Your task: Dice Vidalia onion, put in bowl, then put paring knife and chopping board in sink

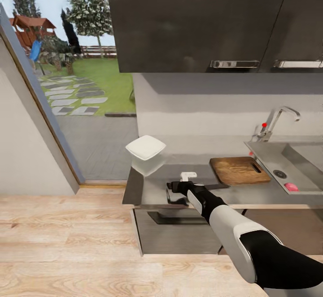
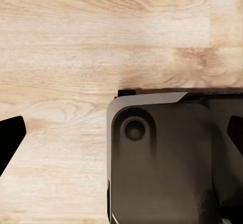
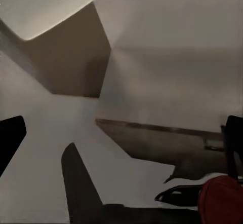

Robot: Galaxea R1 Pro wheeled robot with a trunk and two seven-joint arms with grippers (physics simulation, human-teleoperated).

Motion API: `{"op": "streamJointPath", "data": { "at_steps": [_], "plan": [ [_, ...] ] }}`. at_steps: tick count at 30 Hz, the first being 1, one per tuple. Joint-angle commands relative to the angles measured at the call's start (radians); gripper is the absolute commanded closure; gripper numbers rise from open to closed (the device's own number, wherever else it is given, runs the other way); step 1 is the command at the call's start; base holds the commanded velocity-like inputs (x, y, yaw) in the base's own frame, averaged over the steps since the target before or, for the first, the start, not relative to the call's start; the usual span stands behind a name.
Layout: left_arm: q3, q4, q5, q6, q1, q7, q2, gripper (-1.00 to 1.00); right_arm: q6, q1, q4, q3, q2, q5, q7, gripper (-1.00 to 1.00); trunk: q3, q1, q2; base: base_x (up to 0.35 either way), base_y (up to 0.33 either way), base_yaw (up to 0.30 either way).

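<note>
The white bowl stands near the left end of the grey countertop. To its right the brown chopping board lies flat beside the sink. A rounded pink-red thing, apparently the onion, lies in the basin. My right gripper hovers low over the countertop's front edge, open, with nothing between its fingers. The paring knife's dark blade lies just behind that wrist, and its red handle shows close beside the gripper. My left gripper hangs open over the floor.
Dark wall cabinets hang above the counter. The chrome tap with its red-tipped lever stands behind the sink. A glass door to the garden is on the left. Light wood floor runs before the counter, and my dark base is below the left gripper.
</note>
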Motion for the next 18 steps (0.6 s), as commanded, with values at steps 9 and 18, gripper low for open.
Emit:
{"op": "streamJointPath", "data": {
  "at_steps": [9,18],
  "plan": [
    [0.001,0.0,0.0,-0.003,0.0,0.0,0.0,-1.0,0.008,0.0,0.014,0.003,0.0,-0.014,-0.003,-1.0,-0.002,0.001,-0.001,-0.011,0.0,0.0],
    [0.001,0.0,0.0,-0.003,0.0,0.0,0.0,-1.0,0.009,0.0,0.015,0.003,0.0,-0.014,-0.003,-1.0,-0.002,0.001,-0.001,-0.121,0.0,0.0]
  ]
}}
